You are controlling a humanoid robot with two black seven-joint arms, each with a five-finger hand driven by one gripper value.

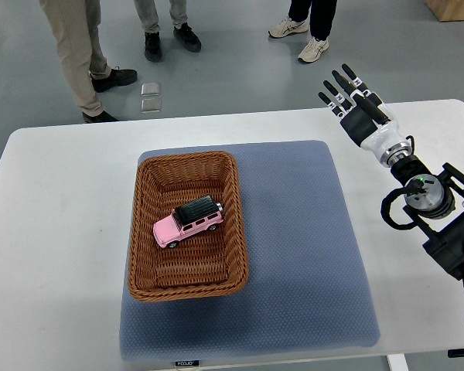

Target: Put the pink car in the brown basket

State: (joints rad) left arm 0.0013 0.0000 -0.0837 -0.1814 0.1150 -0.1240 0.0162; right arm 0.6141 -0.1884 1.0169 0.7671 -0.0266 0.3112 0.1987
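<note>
A pink toy car (188, 221) with a black roof lies inside the brown wicker basket (145, 255), near its middle, pointing lower left. The basket stands on the left part of a blue-grey mat (301, 239). My right hand (349, 97) is at the far right edge of the table, well away from the basket, fingers spread straight and holding nothing. Its arm runs down the right side of the picture. The left arm does not show.
The mat lies on a white table (54, 232). Several people's legs and shoes (100, 77) stand on the grey floor beyond the table's far edge. Two small grey squares (151, 97) lie on the floor.
</note>
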